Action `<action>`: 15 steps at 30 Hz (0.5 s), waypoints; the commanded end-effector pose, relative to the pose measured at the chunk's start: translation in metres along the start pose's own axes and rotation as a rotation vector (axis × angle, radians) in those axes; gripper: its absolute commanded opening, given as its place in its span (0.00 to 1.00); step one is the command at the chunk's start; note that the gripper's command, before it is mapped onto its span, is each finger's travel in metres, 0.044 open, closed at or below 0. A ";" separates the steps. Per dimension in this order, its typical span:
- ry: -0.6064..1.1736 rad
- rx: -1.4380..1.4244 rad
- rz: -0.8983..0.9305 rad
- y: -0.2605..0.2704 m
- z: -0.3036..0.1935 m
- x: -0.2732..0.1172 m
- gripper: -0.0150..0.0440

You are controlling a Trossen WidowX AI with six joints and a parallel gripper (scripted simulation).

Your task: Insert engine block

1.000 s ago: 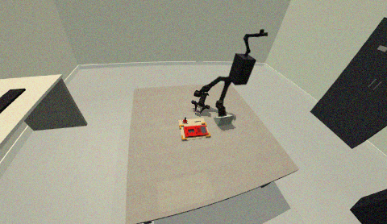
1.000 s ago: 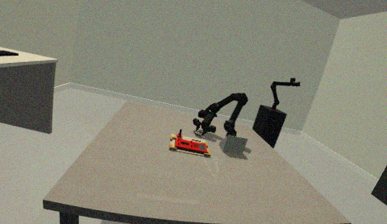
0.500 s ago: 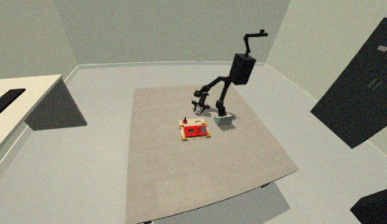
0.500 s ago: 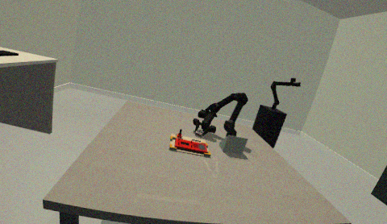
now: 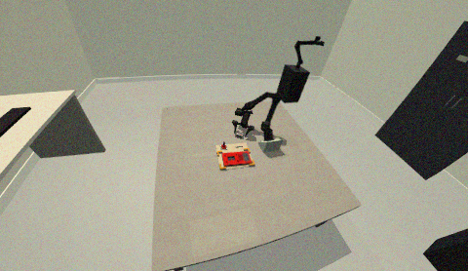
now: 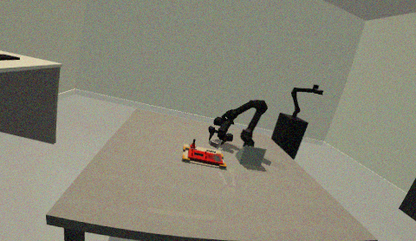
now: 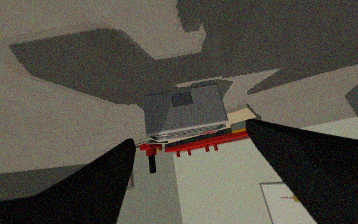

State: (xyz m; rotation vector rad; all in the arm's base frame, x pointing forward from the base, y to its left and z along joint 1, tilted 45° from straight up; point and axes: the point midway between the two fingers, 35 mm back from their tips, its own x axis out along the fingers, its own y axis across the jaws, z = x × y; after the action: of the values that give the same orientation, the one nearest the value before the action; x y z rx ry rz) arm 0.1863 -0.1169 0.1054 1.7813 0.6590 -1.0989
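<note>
The grey engine block [image 5: 240, 133] [image 6: 215, 141] [image 7: 185, 112] is outside the car body, on the arm's side of it. In the wrist view it shows between and beyond the fingertips, a small dark notch in its face. Whether it touches the table is unclear. My gripper [image 5: 243, 129] [image 6: 218, 138] [image 7: 189, 134] is open, its fingers wide apart on either side of the block, with gaps to both. The red car body [image 5: 237, 159] [image 6: 204, 156] [image 7: 200, 144] lies on the table with cream plates and yellow-orange corners. Its rib cannot be made out.
The arm's base stands behind a pale translucent block [image 5: 273, 146] [image 6: 252, 158] to the right of the car body. A small red and black upright piece [image 5: 223, 145] [image 6: 193, 144] [image 7: 152, 159] stands at the car body's left end. The wooden table [image 5: 195, 198] [image 6: 143, 189] carries them.
</note>
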 end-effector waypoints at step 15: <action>-0.013 -0.003 0.009 0.002 -0.001 -0.028 1.00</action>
State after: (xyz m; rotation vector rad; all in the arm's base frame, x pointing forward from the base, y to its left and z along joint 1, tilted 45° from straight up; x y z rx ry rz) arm 0.1750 -0.1157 0.1317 1.7716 0.6462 -1.1018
